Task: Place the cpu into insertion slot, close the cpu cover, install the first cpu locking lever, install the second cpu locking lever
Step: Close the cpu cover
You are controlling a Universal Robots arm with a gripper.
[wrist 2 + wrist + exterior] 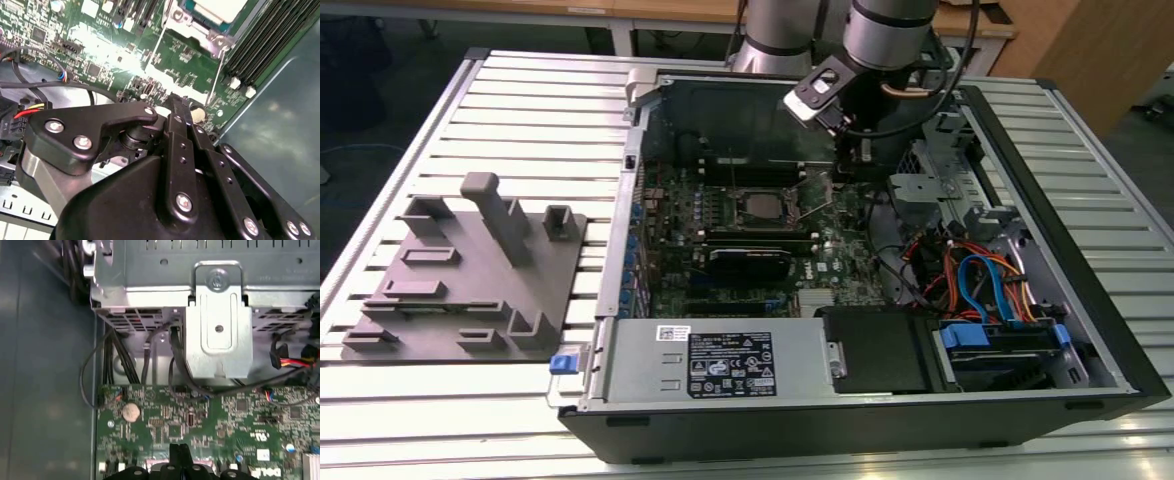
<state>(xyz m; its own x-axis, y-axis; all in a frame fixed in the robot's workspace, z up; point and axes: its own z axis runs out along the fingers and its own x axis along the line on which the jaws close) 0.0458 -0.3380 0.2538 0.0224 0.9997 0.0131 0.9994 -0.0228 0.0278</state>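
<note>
The cpu [220,7], with its pale silver top, sits in the insertion slot [759,206] on the green motherboard inside the open computer case. The cpu cover [196,26], a silvery frame, lies around it. Two thin wire locking levers [216,75] run out from the socket's corners over the board. My gripper [857,165] hangs low over the board at the exterior view's right of the socket, a short way off it. In both wrist views its black fingertips [178,107] [179,454] are pressed together with nothing between them.
Long black memory slots [260,50] flank the socket. A black card [750,262] lies nearer the front. A metal drive bracket [217,320] and cable bundles [974,285] crowd the case's right side. A grey fixture block [467,270] stands on the slatted table.
</note>
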